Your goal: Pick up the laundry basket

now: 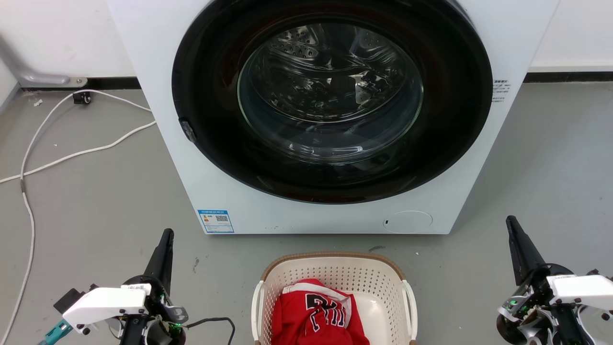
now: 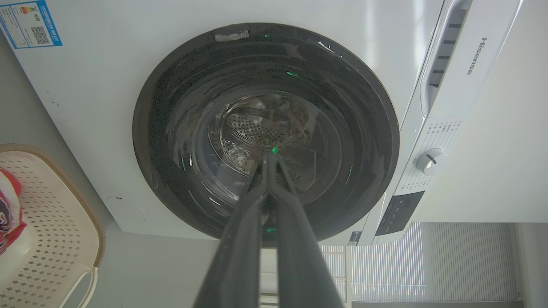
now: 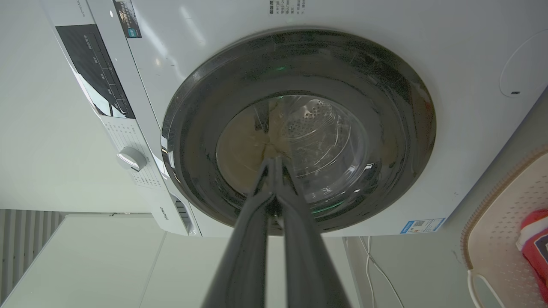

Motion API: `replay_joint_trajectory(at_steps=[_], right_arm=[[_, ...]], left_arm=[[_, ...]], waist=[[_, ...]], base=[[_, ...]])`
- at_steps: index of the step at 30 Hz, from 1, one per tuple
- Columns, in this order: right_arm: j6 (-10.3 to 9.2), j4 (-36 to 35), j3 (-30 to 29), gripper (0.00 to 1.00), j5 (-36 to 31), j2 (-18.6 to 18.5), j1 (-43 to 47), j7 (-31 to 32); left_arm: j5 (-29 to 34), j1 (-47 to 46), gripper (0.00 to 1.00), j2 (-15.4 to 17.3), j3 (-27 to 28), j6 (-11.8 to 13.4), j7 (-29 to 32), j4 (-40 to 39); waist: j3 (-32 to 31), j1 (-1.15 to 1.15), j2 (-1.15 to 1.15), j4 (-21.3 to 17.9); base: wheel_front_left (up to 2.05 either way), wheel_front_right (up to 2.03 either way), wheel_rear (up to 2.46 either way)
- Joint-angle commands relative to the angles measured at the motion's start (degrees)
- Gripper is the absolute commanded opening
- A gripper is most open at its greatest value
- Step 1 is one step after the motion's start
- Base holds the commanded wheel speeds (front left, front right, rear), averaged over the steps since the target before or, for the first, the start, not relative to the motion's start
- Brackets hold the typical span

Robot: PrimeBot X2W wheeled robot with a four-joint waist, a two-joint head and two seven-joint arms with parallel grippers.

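The laundry basket (image 1: 335,273) stands on the floor at the bottom centre of the head view, cream perforated plastic with a brown rim and white side handles, a red jersey (image 1: 316,316) inside. Part of the laundry basket (image 2: 55,231) lies at the left wrist view's left edge, and part of the laundry basket (image 3: 501,239) at the right wrist view's right edge. My left gripper (image 1: 166,235) is shut and empty, well left of the basket. On the far side, my right gripper (image 1: 510,221) is also shut and empty. Both point toward the washing machine.
A white washing machine (image 1: 172,158) with a closed round dark glass door (image 1: 330,96) stands right behind the basket. White cables (image 1: 72,153) trail over the grey floor at the left. A grey pipe (image 1: 33,74) runs along the wall at the far left.
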Motion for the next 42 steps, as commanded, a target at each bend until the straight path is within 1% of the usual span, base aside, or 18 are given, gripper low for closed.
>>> replay_joint_trajectory(at_steps=[1,40,41,42], right_arm=[[0.02,0.0,0.0,0.0,-0.2,0.2,-0.7,0.1],[0.02,0.0,0.0,0.0,-0.2,0.2,-0.7,0.1],[0.0,0.0,0.0,1.0,0.0,0.0,0.0,0.0],[0.0,0.4,0.0,1.0,0.0,0.0,0.2,0.0]], left_arm=[[0.0,-0.7,0.0,0.0,0.1,0.0,0.0,0.0],[0.0,-0.7,0.0,0.0,0.1,0.0,0.0,0.0],[0.0,0.0,1.0,0.0,0.0,0.0,0.0,0.0],[0.0,0.2,1.0,0.0,-0.1,0.0,0.0,0.4]], waist=[[0.0,0.0,0.0,0.0],[0.0,0.0,0.0,0.0],[0.0,0.0,0.0,0.0],[0.0,0.0,0.0,0.0]], base=[[0.0,0.0,0.0],[0.0,0.0,0.0],[0.0,0.0,0.0],[0.0,0.0,0.0]])
